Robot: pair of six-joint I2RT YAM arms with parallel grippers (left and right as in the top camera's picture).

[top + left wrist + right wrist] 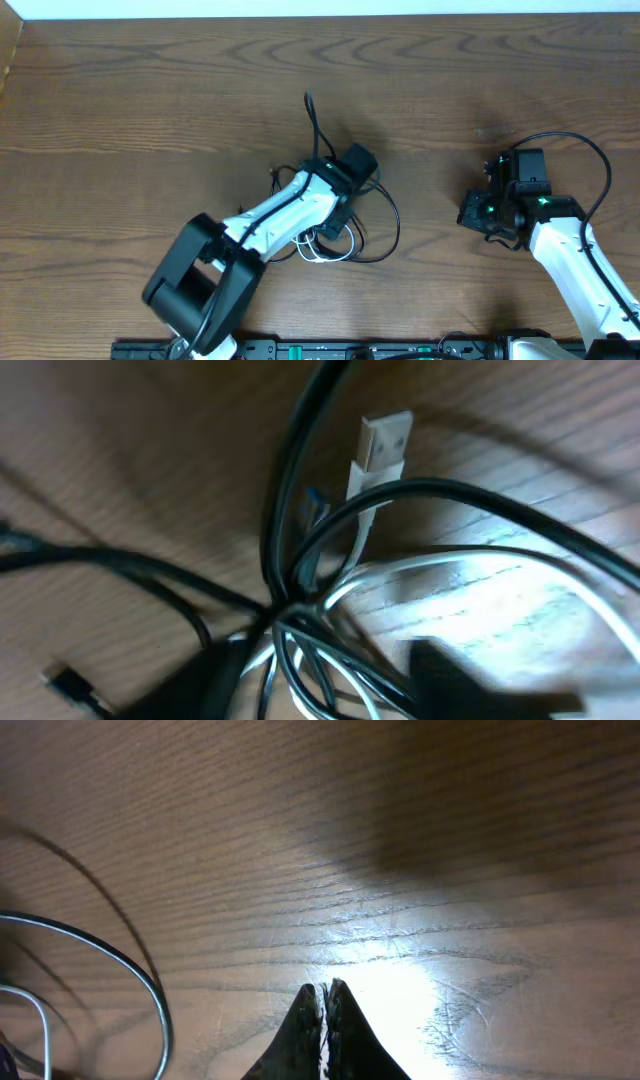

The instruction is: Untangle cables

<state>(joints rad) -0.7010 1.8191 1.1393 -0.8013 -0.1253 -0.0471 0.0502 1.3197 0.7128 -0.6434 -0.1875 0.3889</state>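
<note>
Your left gripper (337,198) hangs directly over the cables (352,238) near the middle of the wooden table (150,120). The arm and wrist cover its jaws from overhead, and its own camera shows the fingers only as dark blurs, but they are apart, not clamped on a cord.

Right beneath that gripper, the wrist view is filled with a knot where several cords cross. A black cable (298,480) runs up and away from the knot. A second black cord arcs over to the right. A white cable (440,568) loops below it, ending in a flat white plug (385,440) that lies on the wood just beyond the knot. A small black plug (68,684) lies off to the lower left, apart from the crossing.

From overhead, one black loop (393,225) bulges out on the side of the left gripper that faces your right arm, and your left arm's own black cable loops past the gripper toward the far edge of the table.

Your right gripper (478,212) sits well apart from the bundle, with its fingers (305,1015) pressed together on nothing, low over bare wood. In its view, the edge of a black loop (150,995) and a bit of white cord (44,1025) lie off to the left, not touching it.
</note>
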